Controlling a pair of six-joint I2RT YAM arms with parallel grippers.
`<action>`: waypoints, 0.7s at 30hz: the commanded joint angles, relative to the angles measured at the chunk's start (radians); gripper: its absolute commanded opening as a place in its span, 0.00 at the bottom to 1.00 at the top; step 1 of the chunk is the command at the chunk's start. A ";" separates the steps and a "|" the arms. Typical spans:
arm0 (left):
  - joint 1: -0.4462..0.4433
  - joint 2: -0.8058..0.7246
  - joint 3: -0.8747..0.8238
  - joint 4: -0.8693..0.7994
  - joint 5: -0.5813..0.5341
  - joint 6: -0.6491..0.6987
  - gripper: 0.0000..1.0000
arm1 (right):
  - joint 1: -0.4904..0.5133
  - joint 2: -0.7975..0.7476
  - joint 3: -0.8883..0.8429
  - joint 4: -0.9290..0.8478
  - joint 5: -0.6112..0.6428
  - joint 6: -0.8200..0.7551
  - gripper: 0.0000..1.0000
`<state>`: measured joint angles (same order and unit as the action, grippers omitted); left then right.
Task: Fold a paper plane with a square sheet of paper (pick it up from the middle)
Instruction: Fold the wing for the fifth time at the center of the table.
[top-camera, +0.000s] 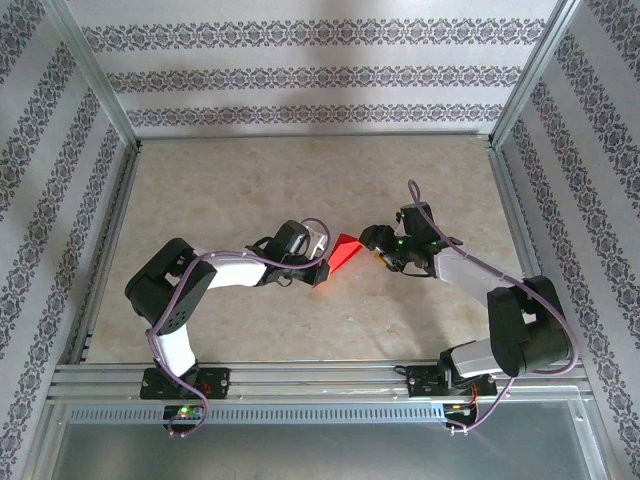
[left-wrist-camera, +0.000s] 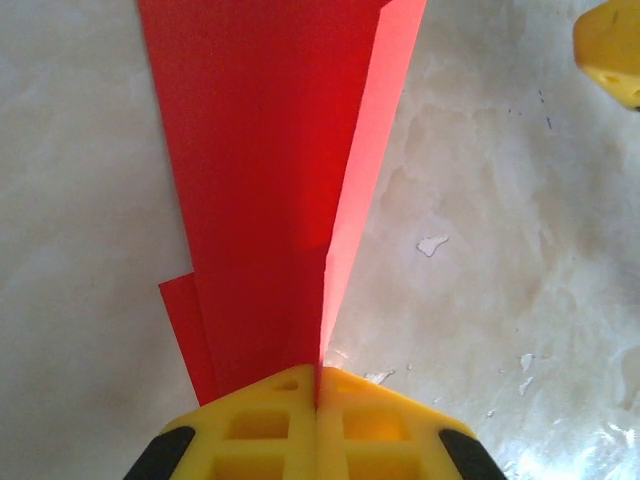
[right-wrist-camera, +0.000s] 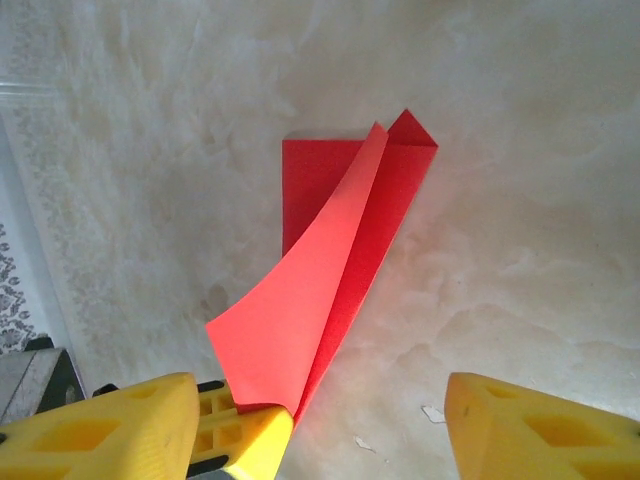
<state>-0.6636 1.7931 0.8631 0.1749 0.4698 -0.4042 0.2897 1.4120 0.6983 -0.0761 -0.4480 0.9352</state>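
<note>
**Top external view.** The square sheet of paper (top-camera: 342, 255) lies mid-counter (top-camera: 250, 190) between the two arms. It is already reduced to a narrow, layered strip. Its long axis runs diagonally, from the left pincer (top-camera: 322, 268) at its near-left end up toward the right pincer (top-camera: 372, 240) at its far-right end. Which end is the nose cannot be told from here.

**Left wrist view.** The left pincer (left-wrist-camera: 318, 400) is clenched on the near edge of the sheet (left-wrist-camera: 250, 180), at the crease where a raised flap (left-wrist-camera: 370, 180) stands up from the flat layers. The long axis runs straight away from the pincer. A lower layer shows at the left edge.

**Right wrist view.** The right pincer (right-wrist-camera: 368, 430) is released, with bare counter visible between its fingers. The sheet (right-wrist-camera: 390, 200) lies flat and runs lengthwise away from the camera. Its far end is mostly square with one small peak. The flap (right-wrist-camera: 310, 300) curls upward, and its near corner ends at the left-hand yellow finger. Contact there cannot be confirmed.

**Progress (assessment).** Lengthwise creases are made. The paper tapers to a point at the left pincer, but no spread wings show yet. The lifted flap needs laying over and pressing, and the wing folds are judged to remain.
</note>
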 joint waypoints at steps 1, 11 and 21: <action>0.017 0.020 0.010 -0.037 0.045 -0.077 0.03 | -0.004 -0.006 -0.036 0.090 -0.051 -0.074 0.62; 0.054 0.040 -0.045 0.151 0.140 -0.315 0.03 | 0.048 0.070 -0.060 0.276 -0.144 -0.127 0.48; 0.056 0.049 -0.042 0.146 0.146 -0.374 0.03 | 0.100 0.180 -0.009 0.324 -0.205 -0.131 0.39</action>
<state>-0.6186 1.8256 0.8238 0.2852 0.5957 -0.7399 0.3733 1.5681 0.6548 0.2073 -0.6125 0.8295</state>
